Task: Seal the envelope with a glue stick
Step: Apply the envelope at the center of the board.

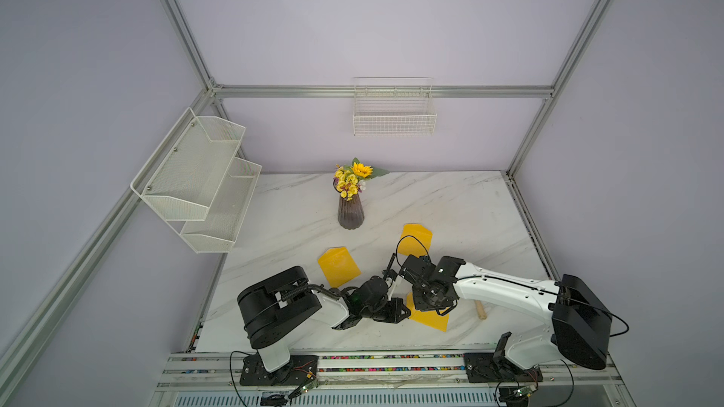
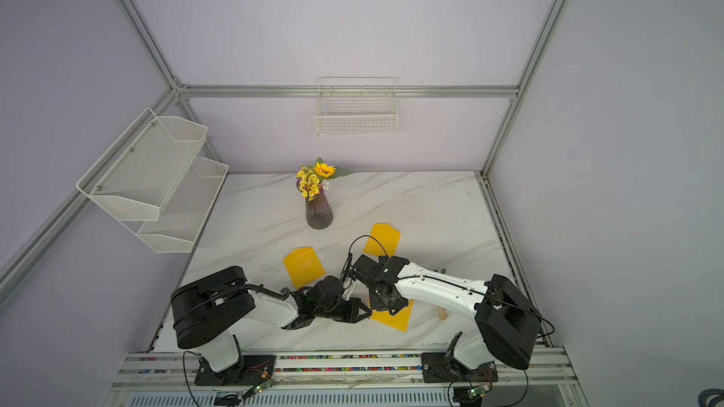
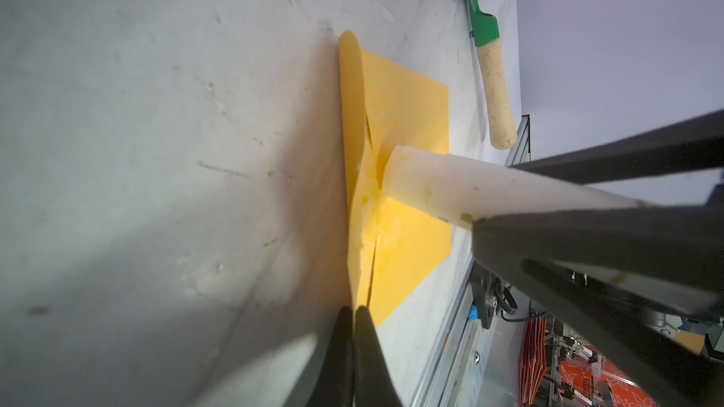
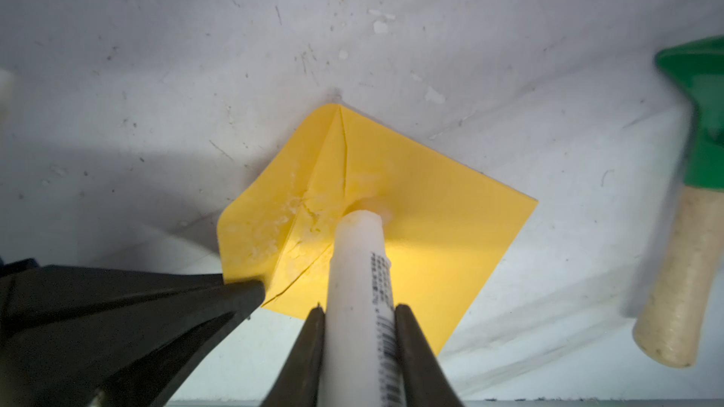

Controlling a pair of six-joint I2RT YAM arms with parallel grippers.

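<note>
White plastic cylinder glue stick (image 4: 360, 268) w/ dark-printed label, uncapped, tilted; its tip touches the yellow paper envelope (image 4: 431, 221) just beside the flap fold. Whitish glue smears show on flap + around the tip. Right gripper (image 4: 360, 311) pinches the stick's body, one black finger each side of the label. Left gripper (image 3: 354, 311) has its fingers pressed together, tips on the flap's corner at the envelope's edge; can't tell if paper is caught between them.

In both top views this envelope (image 1: 429, 321) lies flat on the white marble-look table (image 1: 470, 209), approx 6 o'clock on the tabletop, near the front edge, mostly hidden under the wrists. From it:
- 3 o'clock: green rake w/ pale wooden handle (image 4: 674, 287), near, not touching
- 10 o'clock: 2nd yellow envelope (image 1: 339, 267)
- 12 o'clock: 3rd yellow envelope (image 1: 415, 236)
- 11 o'clock, further back: dark ribbed vase of yellow flowers (image 1: 350, 213), upright
</note>
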